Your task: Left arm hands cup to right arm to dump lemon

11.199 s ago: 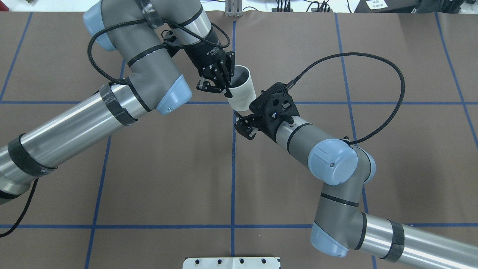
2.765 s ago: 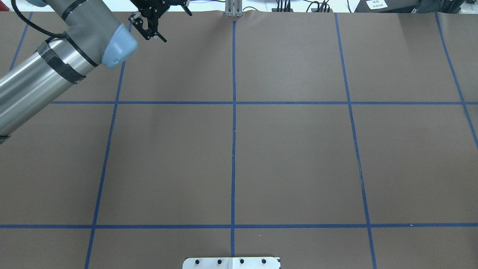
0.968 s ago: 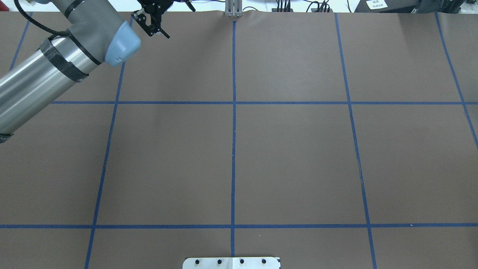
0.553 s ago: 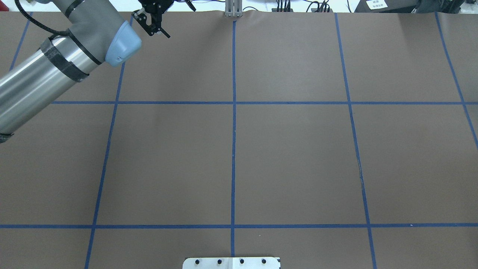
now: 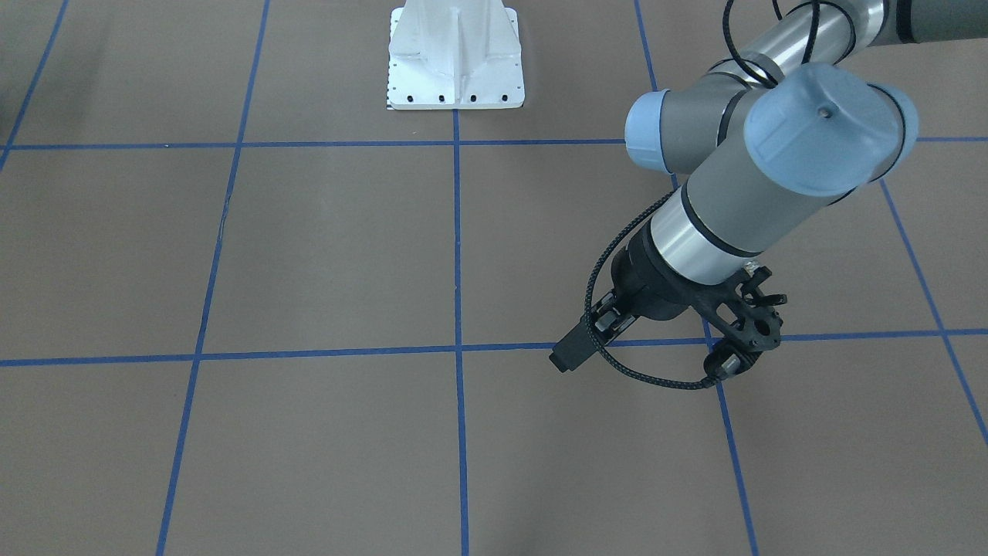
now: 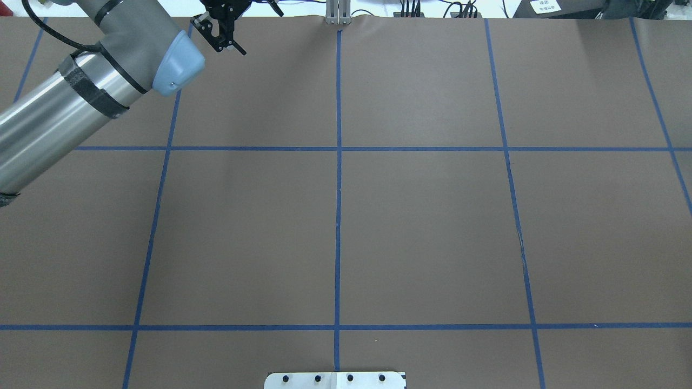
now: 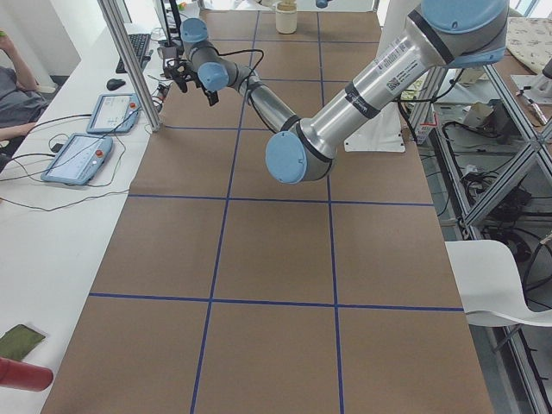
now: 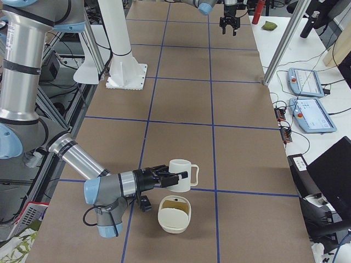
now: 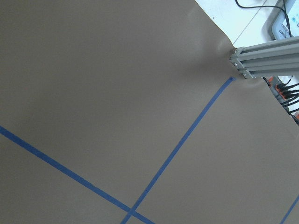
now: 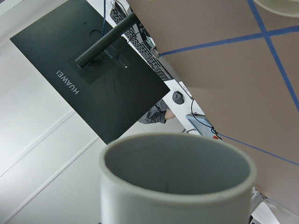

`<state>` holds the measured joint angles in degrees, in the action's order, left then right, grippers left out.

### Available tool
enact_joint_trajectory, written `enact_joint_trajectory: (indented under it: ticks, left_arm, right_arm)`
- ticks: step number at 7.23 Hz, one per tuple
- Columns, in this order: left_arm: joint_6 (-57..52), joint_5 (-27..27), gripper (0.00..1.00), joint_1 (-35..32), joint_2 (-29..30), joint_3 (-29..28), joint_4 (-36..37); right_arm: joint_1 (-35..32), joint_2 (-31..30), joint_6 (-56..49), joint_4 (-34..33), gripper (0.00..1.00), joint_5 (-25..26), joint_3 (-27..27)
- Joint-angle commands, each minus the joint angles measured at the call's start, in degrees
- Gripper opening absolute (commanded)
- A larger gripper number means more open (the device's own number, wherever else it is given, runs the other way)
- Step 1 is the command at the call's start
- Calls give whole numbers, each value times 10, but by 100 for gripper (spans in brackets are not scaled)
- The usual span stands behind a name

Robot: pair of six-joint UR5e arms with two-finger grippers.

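Overhead, I'm seeing the left tool (image 6: 227,43) open, empty, at the far edge of the bench (image 6: 432,216); from the right end, the glossy cream cup (image 8: 184,171) is hanging upended at the right tool (image 8: 169,175) (grip: cannot tell) beside a rounded bowl (image 8: 164,219); the wrist view is showing its grey inside bare, so dumping looks done, righting next.

Your robot's left arm (image 5: 718,208) shows grey joint housings, pale blue round caps (image 5: 826,127) with a small centre screw, and silver tubes banded in black tape. A braided black cable (image 5: 593,279) loops at its wrist. The left gripper (image 8: 230,30) is black; the right arm (image 8: 77,158) matches.
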<state>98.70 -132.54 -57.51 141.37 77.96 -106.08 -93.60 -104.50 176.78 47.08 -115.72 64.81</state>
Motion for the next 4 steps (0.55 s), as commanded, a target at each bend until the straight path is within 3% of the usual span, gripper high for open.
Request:
enact_joint_trajectory:
  ticks: [1, 4]
  left_arm:
    - [0, 1, 100, 0, 0, -1, 0]
    - [0, 1, 100, 1, 0, -1, 0]
  right_arm:
    - [0, -1, -41, 25, 8, -1, -4]
    - [0, -3, -203, 31, 8, -5, -9]
